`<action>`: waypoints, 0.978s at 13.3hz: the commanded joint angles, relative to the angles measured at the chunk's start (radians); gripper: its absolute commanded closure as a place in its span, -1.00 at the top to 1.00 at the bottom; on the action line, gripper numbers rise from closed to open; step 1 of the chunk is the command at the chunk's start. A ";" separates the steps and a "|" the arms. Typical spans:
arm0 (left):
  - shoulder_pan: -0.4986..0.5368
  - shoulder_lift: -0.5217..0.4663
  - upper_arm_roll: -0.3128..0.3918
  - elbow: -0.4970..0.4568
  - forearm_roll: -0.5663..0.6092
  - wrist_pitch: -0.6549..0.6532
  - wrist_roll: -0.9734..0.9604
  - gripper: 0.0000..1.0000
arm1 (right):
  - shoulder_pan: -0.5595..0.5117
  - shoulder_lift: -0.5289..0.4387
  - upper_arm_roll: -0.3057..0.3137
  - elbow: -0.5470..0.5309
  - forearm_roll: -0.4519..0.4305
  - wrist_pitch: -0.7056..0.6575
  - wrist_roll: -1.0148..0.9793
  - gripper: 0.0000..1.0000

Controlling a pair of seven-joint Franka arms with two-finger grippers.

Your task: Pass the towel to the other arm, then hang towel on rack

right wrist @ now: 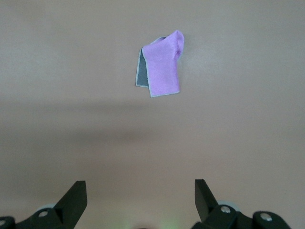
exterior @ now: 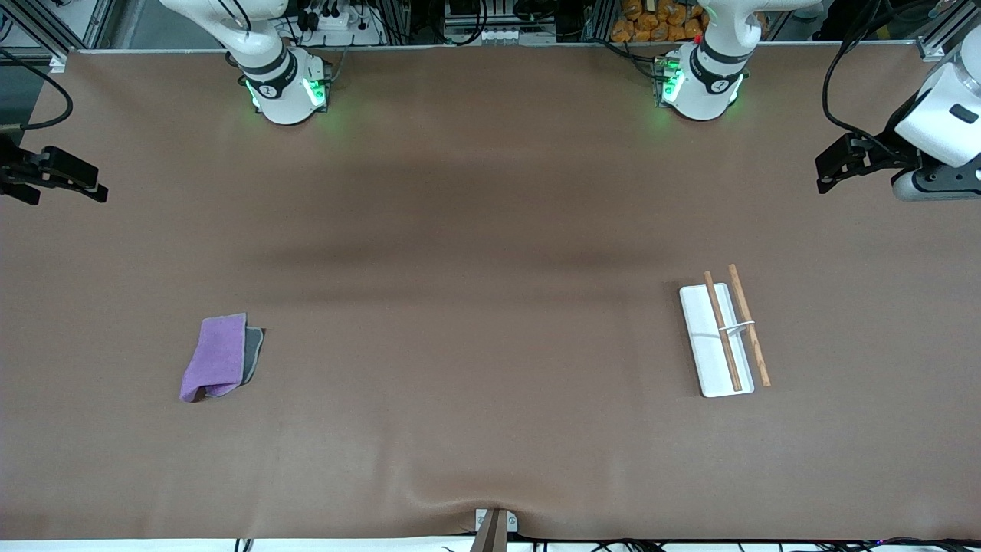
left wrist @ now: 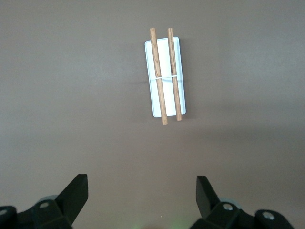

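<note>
Nothing is done yet: the towel (exterior: 221, 358) lies at eight o'clock on the counter (exterior: 475, 345), the rack (exterior: 724, 337) bare at four o'clock. Left tool (left wrist: 142, 191) and right tool (right wrist: 141, 191) both wait, spread wide and empty.

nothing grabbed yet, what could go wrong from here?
1. The towel lies folded, grey underside showing; the open right claw may pinch one layer only and let it sag.
2. The rack has thin rods; the open left claw could knock it while draping.

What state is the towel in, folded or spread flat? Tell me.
Folded. The towel lies doubled over on the table, its grey underside showing along one edge and one end bunched up.
</note>
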 commanded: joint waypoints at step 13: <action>0.002 0.058 0.013 0.048 -0.023 -0.002 0.023 1.00 | -0.010 0.000 0.009 0.014 -0.013 -0.007 0.003 1.00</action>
